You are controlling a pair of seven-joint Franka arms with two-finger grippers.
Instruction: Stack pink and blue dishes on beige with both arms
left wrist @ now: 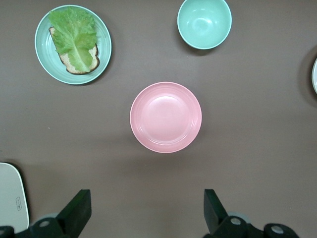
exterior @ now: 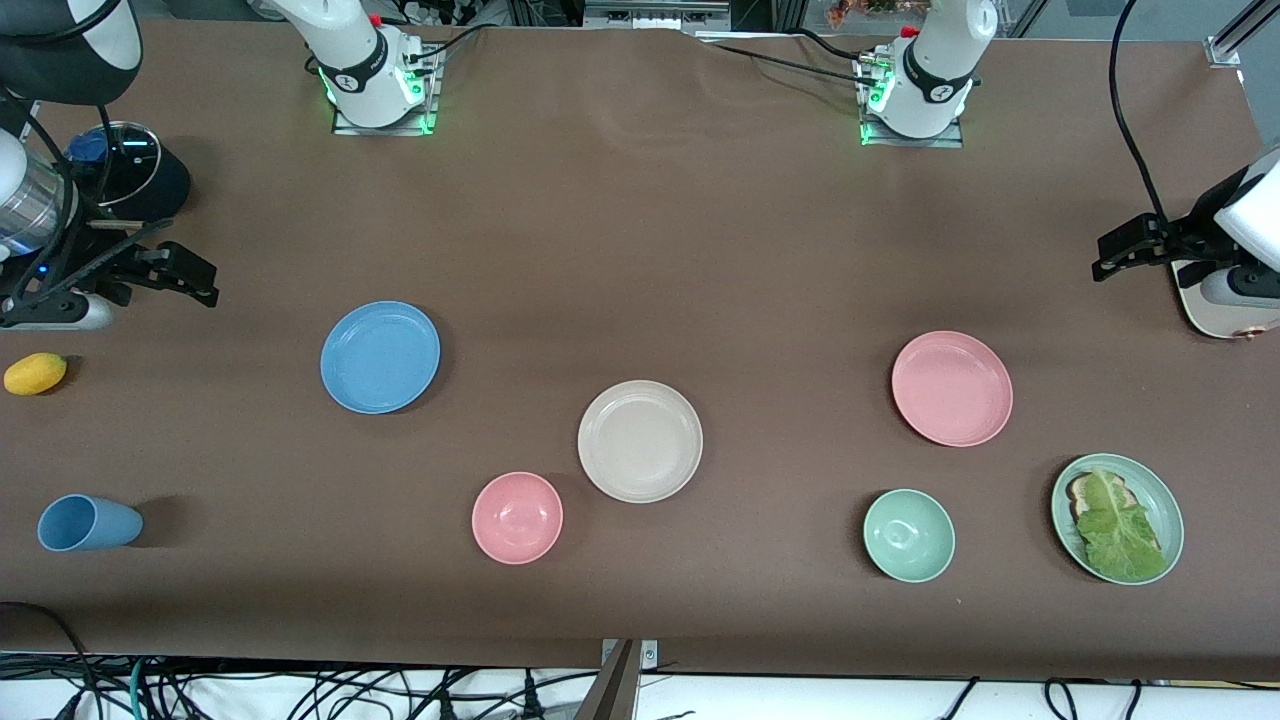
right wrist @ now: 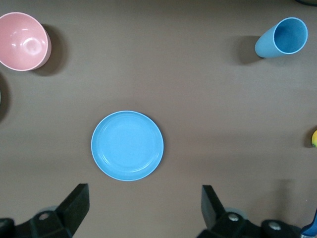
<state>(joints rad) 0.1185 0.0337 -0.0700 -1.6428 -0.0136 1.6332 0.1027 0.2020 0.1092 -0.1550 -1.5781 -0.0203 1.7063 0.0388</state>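
The blue plate (exterior: 380, 357) lies flat toward the right arm's end of the table, and the right wrist view shows the blue plate (right wrist: 127, 145) empty. Toward the left arm's end lies the pink plate (exterior: 952, 388), empty too in the left wrist view (left wrist: 166, 117). Between them, a little nearer the front camera, sits the beige plate (exterior: 640, 441) with nothing on it. My right gripper (exterior: 205, 283) (right wrist: 144, 193) hangs open over bare table at its end. Over the table's other end, my left gripper (exterior: 1105, 255) (left wrist: 146, 198) is open and holds nothing.
A pink bowl (exterior: 517, 517) sits beside the beige plate. A green bowl (exterior: 909, 535) and a green plate (exterior: 1058, 515) with bread and lettuce lie nearer the front camera than the pink plate. A blue cup (exterior: 88, 522), a yellow fruit (exterior: 35, 373) and a cream toaster (exterior: 1200, 315) stand at the table's ends.
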